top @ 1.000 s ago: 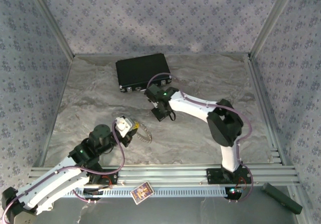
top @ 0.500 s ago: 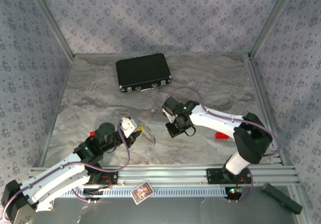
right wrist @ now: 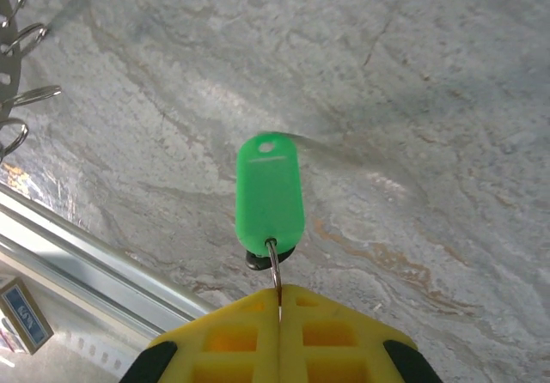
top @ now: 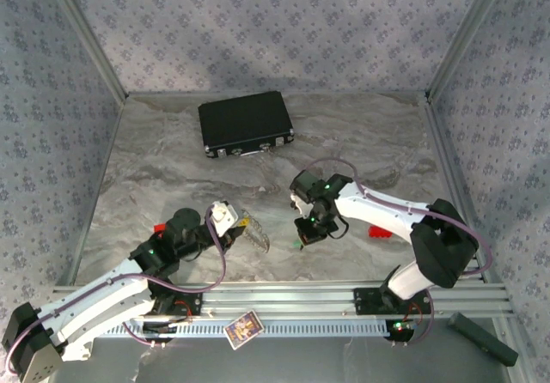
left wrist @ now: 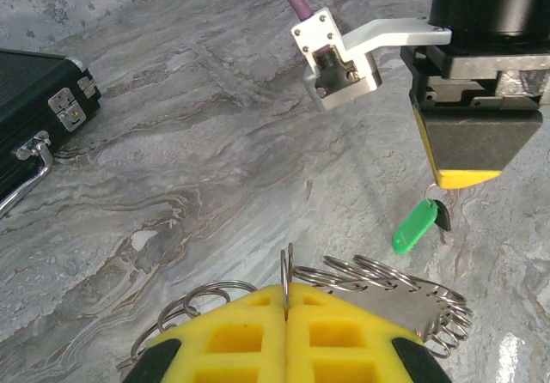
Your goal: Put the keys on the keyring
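**Risk: twist in a tip-only pinch**

The green key (right wrist: 269, 196) dangles by its thin wire loop (right wrist: 273, 267), pinched in my clenched right fingers (right wrist: 282, 297), by the near edge of the table (top: 172, 177). My left fingers (left wrist: 285, 293) clamp the keyring (left wrist: 378, 287) just beside it. Either could rotate, so the loop misses.

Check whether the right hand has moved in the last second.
Yes. The right hand, holding the green key, has moved away from the black case toward the near edge of the table.
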Available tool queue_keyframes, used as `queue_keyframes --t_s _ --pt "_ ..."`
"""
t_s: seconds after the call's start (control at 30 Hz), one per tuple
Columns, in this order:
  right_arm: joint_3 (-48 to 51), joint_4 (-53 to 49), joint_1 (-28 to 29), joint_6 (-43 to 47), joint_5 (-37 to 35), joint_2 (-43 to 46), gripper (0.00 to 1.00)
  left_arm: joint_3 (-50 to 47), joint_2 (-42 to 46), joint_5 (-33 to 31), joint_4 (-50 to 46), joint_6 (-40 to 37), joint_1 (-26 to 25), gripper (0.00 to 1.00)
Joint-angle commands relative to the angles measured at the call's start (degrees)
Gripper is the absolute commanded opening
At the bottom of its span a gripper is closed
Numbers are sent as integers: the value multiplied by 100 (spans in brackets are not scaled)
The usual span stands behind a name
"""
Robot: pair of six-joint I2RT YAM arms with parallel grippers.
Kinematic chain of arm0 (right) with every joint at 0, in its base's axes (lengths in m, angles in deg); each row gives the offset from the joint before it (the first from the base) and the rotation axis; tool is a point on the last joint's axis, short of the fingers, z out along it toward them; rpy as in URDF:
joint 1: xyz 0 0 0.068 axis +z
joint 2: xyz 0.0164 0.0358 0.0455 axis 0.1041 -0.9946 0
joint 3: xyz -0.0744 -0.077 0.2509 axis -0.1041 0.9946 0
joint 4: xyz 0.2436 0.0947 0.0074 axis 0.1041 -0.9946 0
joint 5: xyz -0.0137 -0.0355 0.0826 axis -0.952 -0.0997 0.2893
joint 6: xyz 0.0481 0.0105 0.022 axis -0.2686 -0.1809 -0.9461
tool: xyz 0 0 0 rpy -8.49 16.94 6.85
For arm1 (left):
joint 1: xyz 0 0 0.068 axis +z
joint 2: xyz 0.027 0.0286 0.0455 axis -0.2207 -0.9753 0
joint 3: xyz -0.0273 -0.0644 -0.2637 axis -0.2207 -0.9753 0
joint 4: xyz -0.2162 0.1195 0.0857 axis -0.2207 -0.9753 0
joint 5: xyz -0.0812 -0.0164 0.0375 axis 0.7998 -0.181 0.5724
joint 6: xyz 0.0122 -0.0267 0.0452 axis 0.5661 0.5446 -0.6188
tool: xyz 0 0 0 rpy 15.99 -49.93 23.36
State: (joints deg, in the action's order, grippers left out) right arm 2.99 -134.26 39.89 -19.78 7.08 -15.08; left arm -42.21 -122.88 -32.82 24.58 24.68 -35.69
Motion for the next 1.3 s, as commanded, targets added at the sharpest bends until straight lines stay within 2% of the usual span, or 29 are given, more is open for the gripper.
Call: queue_keyframes --t_s 0.0,0.27,0.83,1.07,1.27 --pt "-87 30 -124 -115 -147 -235 0 172 -28 112 247 -37 -16 0" --pt "-307 504 -306 -139 -333 -661 0 182 -210 164 347 -4 -15 0" --pt "-392 1094 -474 -161 -119 -1186 0 226 -415 199 440 -4 -16 0" --pt "-334 1241 -542 -220 -27 -1181 21 230 -465 197 448 -26 -13 0" --pt "-391 1270 -573 -180 19 -1241 26 241 -485 201 471 -22 -15 0"
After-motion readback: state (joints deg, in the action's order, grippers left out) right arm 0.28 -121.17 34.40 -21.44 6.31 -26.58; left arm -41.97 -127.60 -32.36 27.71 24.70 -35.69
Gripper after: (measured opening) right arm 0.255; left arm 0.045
